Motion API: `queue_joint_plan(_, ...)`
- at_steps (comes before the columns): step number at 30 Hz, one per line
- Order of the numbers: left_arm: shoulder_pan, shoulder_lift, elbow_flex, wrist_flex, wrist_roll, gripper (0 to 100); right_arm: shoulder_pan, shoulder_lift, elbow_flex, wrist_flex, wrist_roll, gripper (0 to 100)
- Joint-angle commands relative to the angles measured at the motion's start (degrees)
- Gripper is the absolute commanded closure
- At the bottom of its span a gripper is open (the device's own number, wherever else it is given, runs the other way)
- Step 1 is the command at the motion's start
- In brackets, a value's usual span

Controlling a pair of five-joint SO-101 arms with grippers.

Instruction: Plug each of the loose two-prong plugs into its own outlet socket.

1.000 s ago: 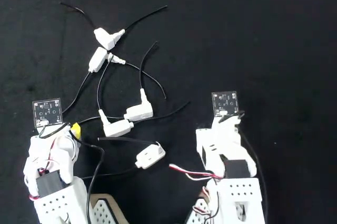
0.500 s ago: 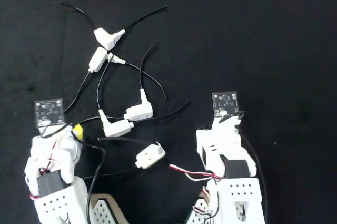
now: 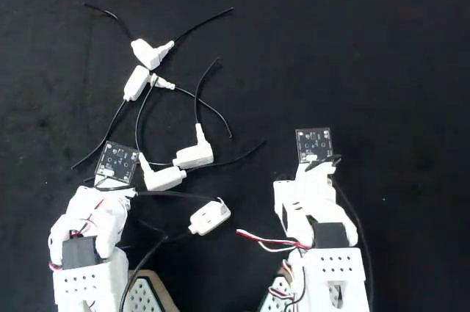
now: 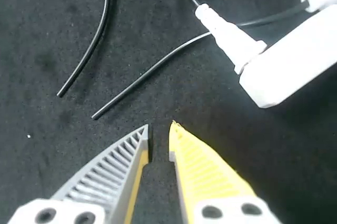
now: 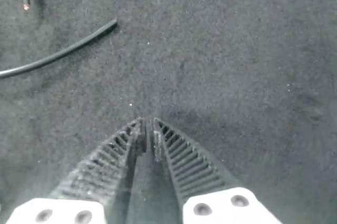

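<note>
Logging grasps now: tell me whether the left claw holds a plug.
No, the left claw pinches nothing; the nearest white connector lies apart from it on the black cloth.

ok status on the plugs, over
Left fingers slightly open, empty, near a white plastic plug on black cord, lying loose. Right fingers shut, empty, over black cloth. Loose black cords lie beside the plug.

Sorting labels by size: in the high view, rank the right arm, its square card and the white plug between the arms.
The right arm, by far the largest.
Then the square card and the white plug: they look about alike, and the card rides nearer the camera, so no ranking.
</note>
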Motion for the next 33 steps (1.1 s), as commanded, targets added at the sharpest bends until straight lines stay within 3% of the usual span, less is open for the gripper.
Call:
queue_joint_plan(1, 0.7, 0.1, 1.2, 0.4, -0.6, 92, 0.8, -0.4, -0.5, 0.0, 0.4, 97.7)
queue_joint_plan(11, 1.2, 0.1, 1.2, 2.5, 0.6, 94, 0.8, -0.4, -0.5, 0.0, 0.4, 97.7)
queue_joint_plan(20, 0.7, 0.1, 1.2, 2.6, 25.1, 97, 0.8, -0.4, -0.5, 0.0, 0.4, 97.7)
queue_joint_plan(33, 0.8, 0.1, 1.2, 2.6, 25.8, 97, 0.8, -0.4, -0.5, 0.0, 0.4, 97.7)
